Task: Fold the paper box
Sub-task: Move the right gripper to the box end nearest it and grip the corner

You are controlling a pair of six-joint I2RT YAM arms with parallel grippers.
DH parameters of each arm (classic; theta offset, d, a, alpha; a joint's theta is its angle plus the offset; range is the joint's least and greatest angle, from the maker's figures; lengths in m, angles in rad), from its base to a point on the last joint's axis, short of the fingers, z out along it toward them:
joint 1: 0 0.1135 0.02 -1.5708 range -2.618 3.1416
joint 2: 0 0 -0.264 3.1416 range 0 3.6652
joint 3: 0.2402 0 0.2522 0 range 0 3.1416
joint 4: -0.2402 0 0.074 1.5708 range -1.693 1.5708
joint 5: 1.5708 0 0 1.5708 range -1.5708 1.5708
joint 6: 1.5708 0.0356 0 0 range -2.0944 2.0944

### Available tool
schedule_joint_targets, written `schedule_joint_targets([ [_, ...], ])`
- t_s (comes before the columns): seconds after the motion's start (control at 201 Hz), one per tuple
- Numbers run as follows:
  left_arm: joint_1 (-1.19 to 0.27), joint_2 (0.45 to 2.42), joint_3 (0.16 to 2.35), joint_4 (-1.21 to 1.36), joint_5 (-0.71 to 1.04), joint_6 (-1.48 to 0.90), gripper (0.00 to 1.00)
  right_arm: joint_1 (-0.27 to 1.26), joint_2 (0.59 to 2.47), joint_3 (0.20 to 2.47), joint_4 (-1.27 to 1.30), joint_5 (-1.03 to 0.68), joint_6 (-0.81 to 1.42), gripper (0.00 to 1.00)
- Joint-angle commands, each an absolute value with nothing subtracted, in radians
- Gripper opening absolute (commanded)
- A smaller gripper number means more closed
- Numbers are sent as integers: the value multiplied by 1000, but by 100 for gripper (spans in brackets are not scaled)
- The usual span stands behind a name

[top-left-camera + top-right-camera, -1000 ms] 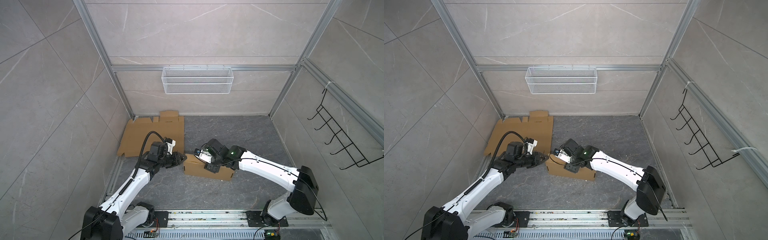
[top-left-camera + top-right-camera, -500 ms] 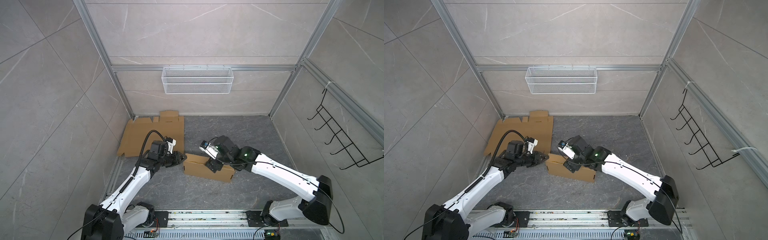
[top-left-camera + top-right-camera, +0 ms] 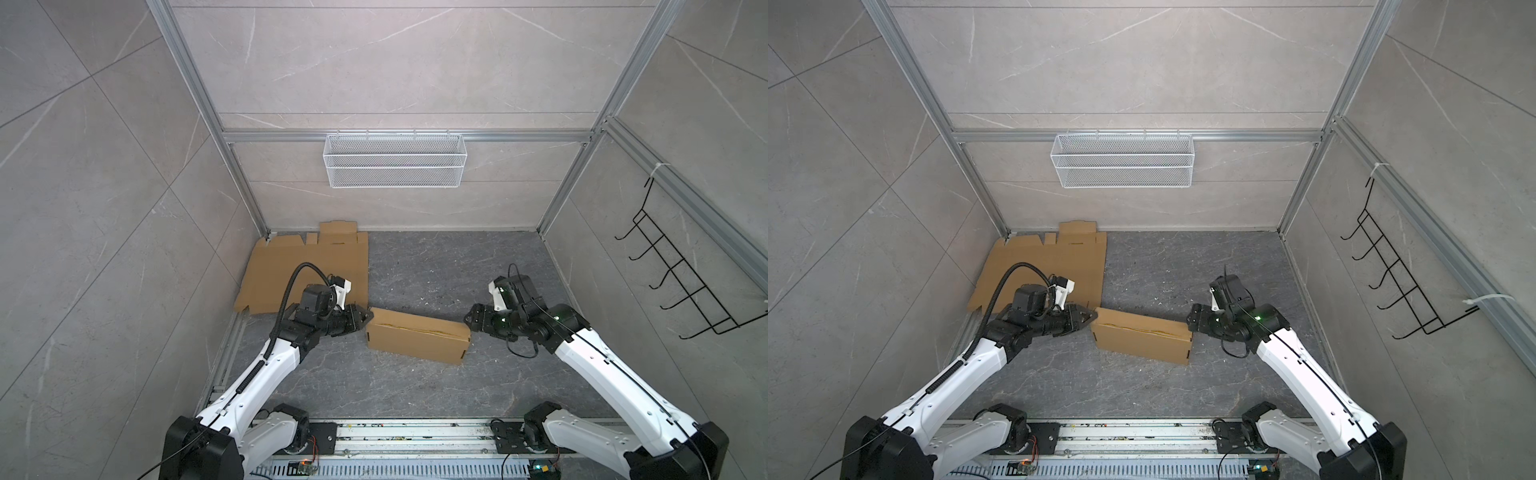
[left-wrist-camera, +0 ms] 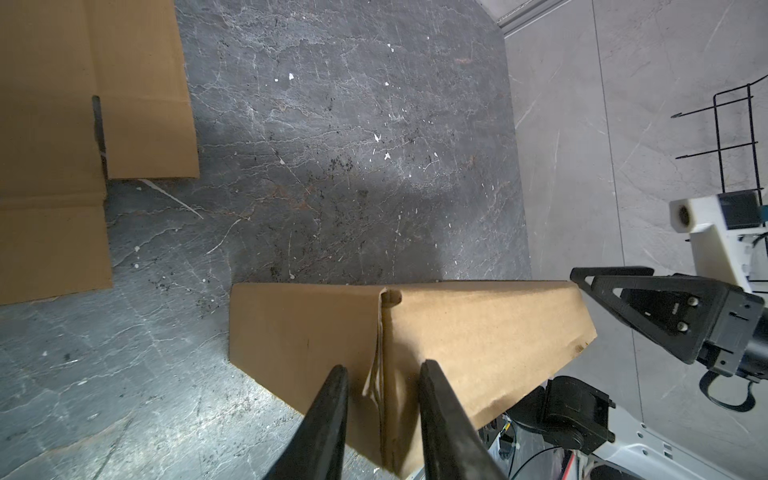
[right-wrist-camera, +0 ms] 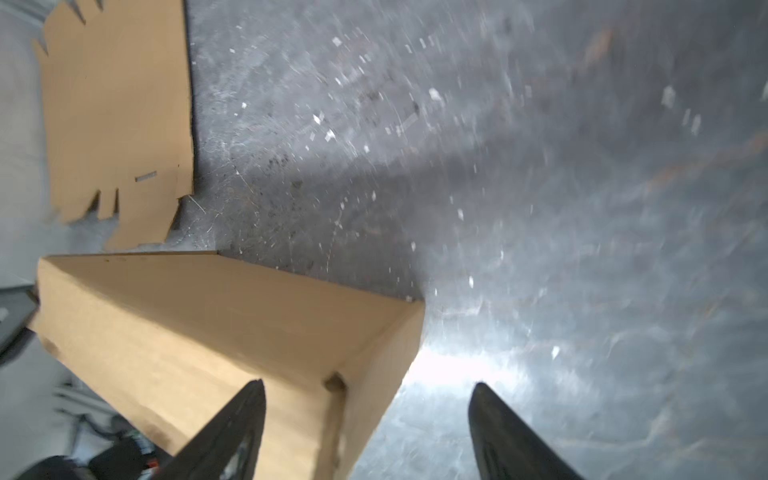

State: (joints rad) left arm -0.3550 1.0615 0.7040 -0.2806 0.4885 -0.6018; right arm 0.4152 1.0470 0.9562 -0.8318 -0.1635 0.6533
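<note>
The paper box (image 3: 417,338) (image 3: 1142,338) lies on the dark floor as a closed brown cardboard block with a seam along its top. My left gripper (image 3: 368,322) (image 3: 1093,318) meets its left end. In the left wrist view the gripper (image 4: 382,370) has its jaws a little apart, either side of the box's seam (image 4: 381,332), with gaps on both sides. My right gripper (image 3: 467,322) (image 3: 1191,322) is at the right end. In the blurred right wrist view the gripper (image 5: 368,392) stands wide open, and the box's end corner (image 5: 374,353) lies between its fingers.
A flat cardboard sheet (image 3: 307,270) (image 3: 1050,266) lies at the back left, just behind my left arm. A white wire basket (image 3: 395,166) hangs on the back wall. A black hook rack (image 3: 685,282) is on the right wall. The arms' base rail (image 3: 395,432) runs along the front.
My right arm has drawn back from over the box's middle to its right end. The left gripper and the box have stayed put.
</note>
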Motion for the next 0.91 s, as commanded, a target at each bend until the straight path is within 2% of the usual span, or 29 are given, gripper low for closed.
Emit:
schedule_joint_targets([
  [0.0, -360, 1075, 646, -434, 399, -596, 32, 399, 1031, 915, -771, -342, 774, 73],
  [0.219, -361, 1062, 639, -432, 396, -597, 32, 398, 1006, 877, -734, -380, 784, 65],
  [0.383, -362, 1055, 624, -425, 391, -596, 32, 397, 1031, 824, -723, -366, 748, 47],
  [0.453, -362, 1054, 616, -418, 389, -599, 32, 397, 1029, 814, -736, -335, 722, 43],
  [0.776, -370, 1063, 610, -407, 384, -605, 32, 397, 999, 861, -735, -390, 681, 48],
  [0.901, -370, 1063, 609, -411, 378, -601, 32, 397, 1006, 854, -744, -425, 675, 44],
])
